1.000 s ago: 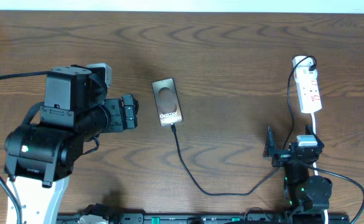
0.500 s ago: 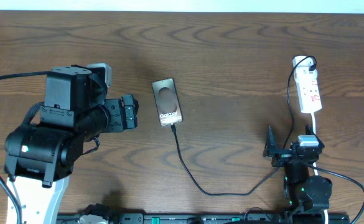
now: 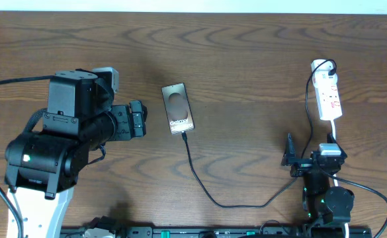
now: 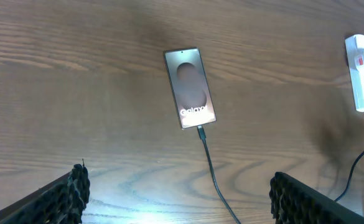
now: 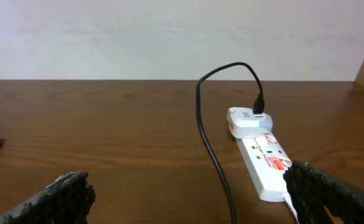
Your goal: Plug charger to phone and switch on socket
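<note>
The phone lies flat mid-table, its "Galaxy" lettering showing; the left wrist view has it straight ahead. The charger, a thin black cable, meets the phone's near end with its plug tip, then loops right towards the socket. This is a white strip with red switches, and a white adapter sits in its far end. My left gripper is open, just left of the phone, with nothing between its fingers. My right gripper is open and empty, just short of the socket.
The socket's white cord runs back past my right gripper towards the table's front edge. The black cable rises in an arc from the adapter and crosses between my right fingers. A pale wall stands behind the table's far edge.
The right gripper has edged very slightly to the right. The left arm, phone, cable and socket have not moved.
</note>
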You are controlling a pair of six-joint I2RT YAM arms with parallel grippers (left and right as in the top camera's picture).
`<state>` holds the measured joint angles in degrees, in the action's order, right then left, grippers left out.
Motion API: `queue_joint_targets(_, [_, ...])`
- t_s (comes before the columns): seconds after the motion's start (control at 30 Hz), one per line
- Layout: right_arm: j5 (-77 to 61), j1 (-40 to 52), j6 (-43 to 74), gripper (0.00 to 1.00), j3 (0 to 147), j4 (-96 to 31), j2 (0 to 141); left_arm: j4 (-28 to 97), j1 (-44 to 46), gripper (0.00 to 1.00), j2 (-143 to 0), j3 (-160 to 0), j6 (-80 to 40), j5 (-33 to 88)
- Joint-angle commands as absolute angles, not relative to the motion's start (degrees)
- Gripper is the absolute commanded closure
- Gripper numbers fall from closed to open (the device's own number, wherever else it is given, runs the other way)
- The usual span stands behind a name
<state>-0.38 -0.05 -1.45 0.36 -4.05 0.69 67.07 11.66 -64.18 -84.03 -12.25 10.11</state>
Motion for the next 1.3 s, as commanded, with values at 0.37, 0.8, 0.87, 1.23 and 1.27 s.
queue_joint_targets(0.37, [0.05, -0.34, 0.19, 0.01, 0.32, -4.40, 0.27, 67.07, 11.53, 0.09, -63.99, -84.25, -12.97, 9.37])
queue_joint_targets(0.8, [0.05, -0.34, 0.19, 0.01, 0.32, -4.40, 0.30, 67.07, 11.53, 0.09, -63.99, -84.25, -12.97, 9.37])
queue_joint_targets(0.87, [0.05, -0.34, 0.19, 0.01, 0.32, -4.40, 0.30, 67.07, 11.53, 0.09, -63.99, -84.25, -12.95, 9.37])
queue_joint_targets(1.23, [0.05, -0.34, 0.19, 0.01, 0.32, -4.38, 0.32, 67.07, 11.53, 0.09, -63.96, -84.25, -12.95, 9.34])
queue_joint_targets(1.27, [0.05, -0.34, 0.19, 0.01, 0.32, -4.38, 0.32, 67.07, 11.53, 0.09, -63.96, -84.25, -12.64, 9.13])
